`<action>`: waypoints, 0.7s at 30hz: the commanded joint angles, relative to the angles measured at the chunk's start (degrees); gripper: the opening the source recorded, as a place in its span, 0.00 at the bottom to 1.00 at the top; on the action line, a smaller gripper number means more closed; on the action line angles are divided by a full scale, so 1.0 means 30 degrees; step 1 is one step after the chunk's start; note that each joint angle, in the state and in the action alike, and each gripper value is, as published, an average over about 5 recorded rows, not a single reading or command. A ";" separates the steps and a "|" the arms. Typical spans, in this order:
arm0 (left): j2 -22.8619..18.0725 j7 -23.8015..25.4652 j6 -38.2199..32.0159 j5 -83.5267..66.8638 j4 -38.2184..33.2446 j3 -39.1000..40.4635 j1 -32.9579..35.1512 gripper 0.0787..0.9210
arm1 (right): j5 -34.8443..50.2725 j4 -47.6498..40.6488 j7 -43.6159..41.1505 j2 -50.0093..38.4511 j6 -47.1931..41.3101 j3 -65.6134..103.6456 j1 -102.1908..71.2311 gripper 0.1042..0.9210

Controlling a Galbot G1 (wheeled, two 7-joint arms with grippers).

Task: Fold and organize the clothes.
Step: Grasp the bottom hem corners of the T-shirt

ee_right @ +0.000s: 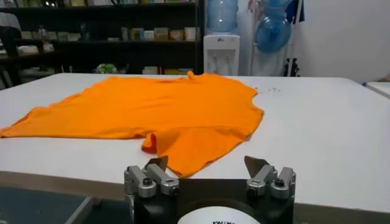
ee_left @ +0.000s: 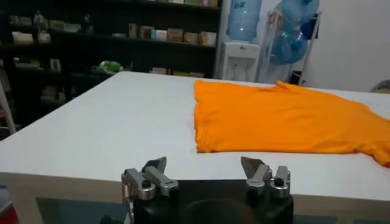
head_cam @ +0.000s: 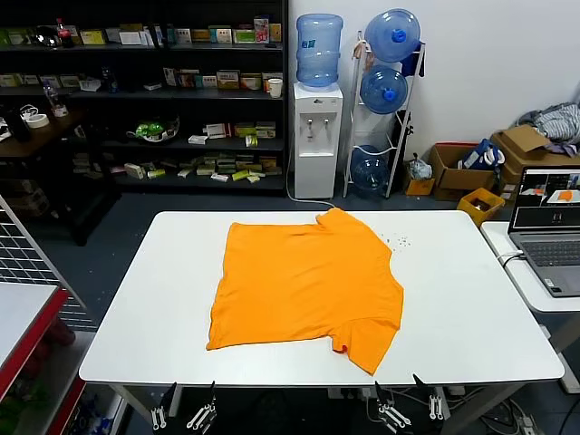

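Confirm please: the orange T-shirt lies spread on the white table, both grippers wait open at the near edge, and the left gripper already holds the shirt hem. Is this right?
Not quite. The left gripper holds nothing: the left wrist view shows its open fingers short of the table edge, apart from the orange T-shirt. The rest stands: the shirt lies spread on the white table, and the right gripper also waits open at the near edge.

**A robotics lab set up in a stockroom-like space**

Dark metal shelving (head_cam: pixel 145 91) stocked with small boxed goods lines the back wall. A white water dispenser (head_cam: pixel 318 136) stands beside a rack of blue water bottles (head_cam: pixel 388 91). Open cardboard boxes (head_cam: pixel 462 168) crowd the corner, and a grey open laptop (head_cam: pixel 548 231) sits on a side desk beside the wide white tabletop (head_cam: pixel 471 317).
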 commanded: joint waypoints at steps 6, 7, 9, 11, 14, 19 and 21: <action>0.0745 0.0181 0.0875 -0.0951 0.1032 0.0235 -0.3145 0.88 | 0.0265 -0.0797 0.0810 -0.0233 -0.0337 -0.0537 0.2342 0.88; 0.0803 0.0197 0.1067 -0.1099 0.1361 0.0304 -0.3729 0.88 | 0.0227 -0.1112 0.0970 -0.0255 -0.0506 -0.0697 0.2860 0.88; 0.0870 0.0171 0.1473 -0.1363 0.2148 0.0455 -0.4989 0.88 | 0.0039 -0.1810 0.1284 -0.0226 -0.0965 -0.1018 0.3807 0.88; 0.0905 0.0120 0.1851 -0.1528 0.2879 0.0590 -0.6035 0.88 | -0.0123 -0.2444 0.1554 -0.0135 -0.1372 -0.1279 0.4535 0.88; 0.0993 0.0015 0.2432 -0.1778 0.3714 0.0743 -0.7150 0.88 | -0.0405 -0.3153 0.1807 0.0041 -0.1869 -0.1616 0.5208 0.88; 0.1300 -0.0133 0.3039 -0.2035 0.4237 0.0893 -0.7615 0.88 | -0.0845 -0.4005 0.1946 0.0419 -0.2377 -0.2069 0.5669 0.88; 0.1414 -0.0166 0.3191 -0.2111 0.4235 0.0927 -0.7528 0.88 | -0.0950 -0.4289 0.1976 0.0545 -0.2474 -0.2212 0.5782 0.88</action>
